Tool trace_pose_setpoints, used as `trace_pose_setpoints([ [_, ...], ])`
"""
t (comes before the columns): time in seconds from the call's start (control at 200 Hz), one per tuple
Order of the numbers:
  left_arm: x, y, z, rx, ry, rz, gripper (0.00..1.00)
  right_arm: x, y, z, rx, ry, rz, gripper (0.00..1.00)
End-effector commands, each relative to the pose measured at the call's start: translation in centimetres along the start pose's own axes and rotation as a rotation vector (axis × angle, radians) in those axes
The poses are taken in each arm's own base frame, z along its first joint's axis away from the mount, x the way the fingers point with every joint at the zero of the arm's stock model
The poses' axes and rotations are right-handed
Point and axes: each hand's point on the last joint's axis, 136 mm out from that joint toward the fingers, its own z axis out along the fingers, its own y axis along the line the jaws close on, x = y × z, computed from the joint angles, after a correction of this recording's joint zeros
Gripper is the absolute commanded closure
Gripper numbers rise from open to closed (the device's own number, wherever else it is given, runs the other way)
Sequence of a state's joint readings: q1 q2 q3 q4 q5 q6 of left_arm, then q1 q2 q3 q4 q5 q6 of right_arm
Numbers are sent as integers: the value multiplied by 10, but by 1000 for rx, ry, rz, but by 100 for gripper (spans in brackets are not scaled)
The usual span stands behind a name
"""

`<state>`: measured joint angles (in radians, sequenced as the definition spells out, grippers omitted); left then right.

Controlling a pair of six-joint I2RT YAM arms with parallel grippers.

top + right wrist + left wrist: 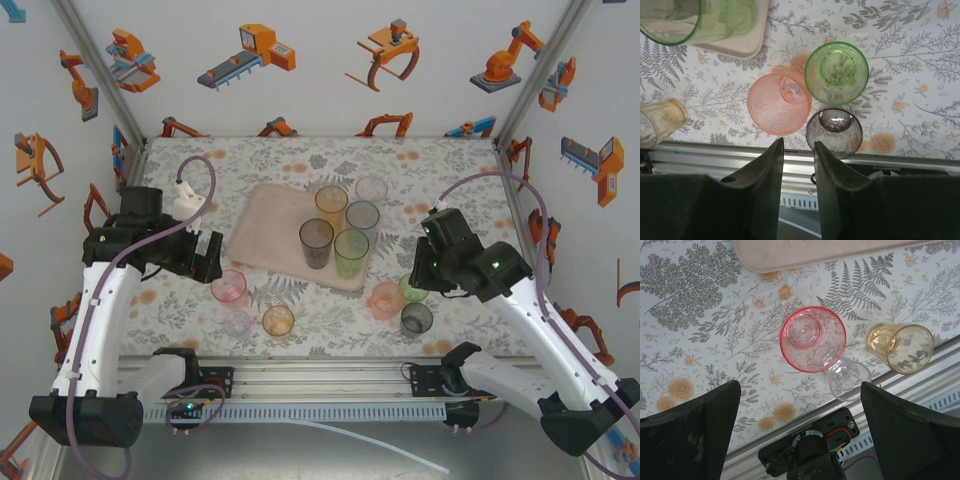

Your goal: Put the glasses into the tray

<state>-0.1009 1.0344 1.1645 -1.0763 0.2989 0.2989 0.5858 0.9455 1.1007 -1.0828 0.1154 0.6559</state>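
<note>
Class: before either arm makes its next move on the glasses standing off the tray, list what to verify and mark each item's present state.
1. Left gripper wide open and empty: ok.
2. Pink glass upright, in front of it: ok.
3. Clear glass apart from the pink glass: cannot tell, they overlap in the left wrist view.
4. Right gripper open enough for a glass: not ok, the gap is narrow.
5. Tray has bare room: ok, its left half.
</note>
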Motion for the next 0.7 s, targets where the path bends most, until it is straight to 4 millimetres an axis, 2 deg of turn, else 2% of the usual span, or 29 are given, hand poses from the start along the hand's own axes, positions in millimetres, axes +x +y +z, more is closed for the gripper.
trace_pose_setpoints([
  [0.0,-8,4,0,-10,-25,-17,3,-6,6,1,-39,-41,29,68],
  [0.24,-16,11,7,-25,-33,-51,3,-7,5,5,-37,-57,19,68],
  [0.591,-10,21,17,-69,-15,-44,0,-17,9,-2,-77,-121,64,68],
  [0.696,-11,23,20,-71,-11,-38,3,-20,10,-2,-77,-132,81,68],
])
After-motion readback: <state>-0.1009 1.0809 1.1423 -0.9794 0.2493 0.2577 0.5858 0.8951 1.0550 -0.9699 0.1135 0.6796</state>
